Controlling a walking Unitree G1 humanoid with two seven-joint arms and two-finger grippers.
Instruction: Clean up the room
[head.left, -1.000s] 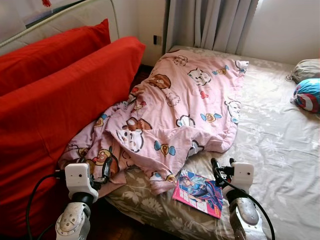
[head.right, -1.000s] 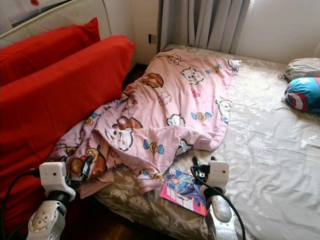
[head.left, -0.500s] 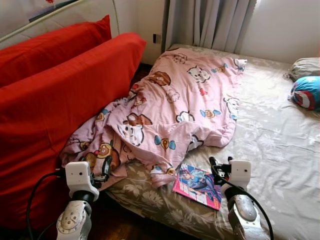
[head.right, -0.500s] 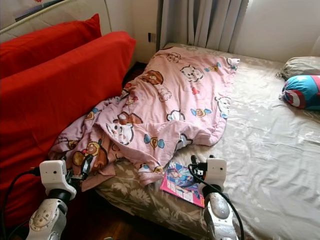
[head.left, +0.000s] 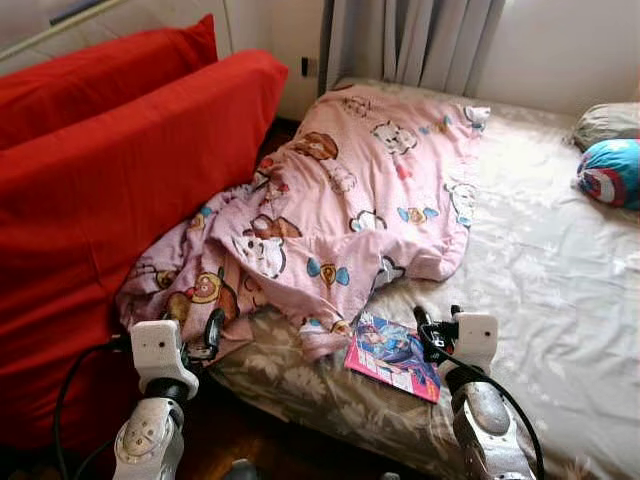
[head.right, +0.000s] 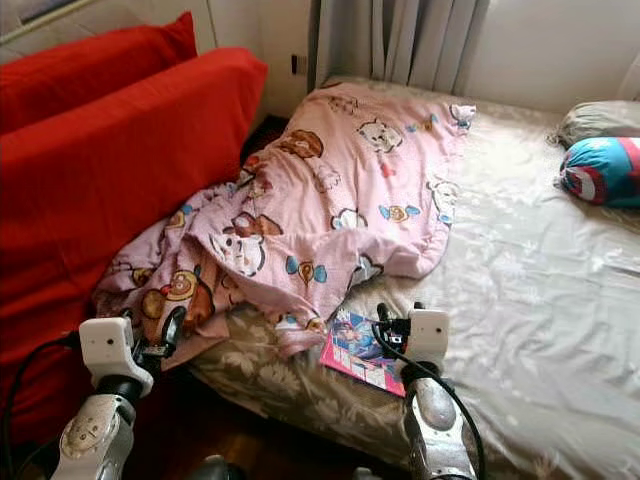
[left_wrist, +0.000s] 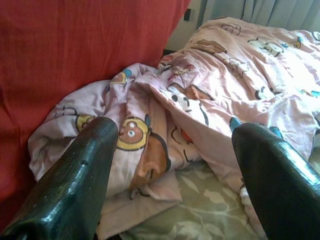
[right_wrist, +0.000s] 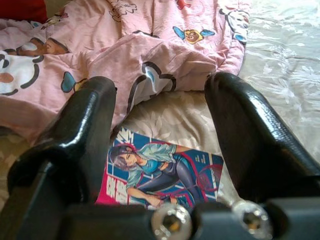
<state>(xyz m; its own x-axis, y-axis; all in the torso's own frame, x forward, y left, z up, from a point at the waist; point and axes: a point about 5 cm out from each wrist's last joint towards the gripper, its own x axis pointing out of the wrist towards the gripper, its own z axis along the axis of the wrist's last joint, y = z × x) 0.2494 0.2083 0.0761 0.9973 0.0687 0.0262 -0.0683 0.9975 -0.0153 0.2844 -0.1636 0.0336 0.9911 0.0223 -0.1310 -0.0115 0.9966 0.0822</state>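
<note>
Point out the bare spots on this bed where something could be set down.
Bare sheet lies between the pink quilt and the pillows. The left half is crowded: quilt bunched against the red cushions, comic book at its near edge.

Pink cartoon-animal print quilt (head.left: 370, 190); plain red cushions (head.left: 120, 180); beige floral bedsheet (head.left: 540, 270); pink-edged blue illustrated magazine (head.left: 393, 355).

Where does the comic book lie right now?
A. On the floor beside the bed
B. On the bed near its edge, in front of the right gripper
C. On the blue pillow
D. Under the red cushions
B: the comic book lies flat on the bed sheet, beside the pink blanket, just ahead of the open right gripper.
</note>
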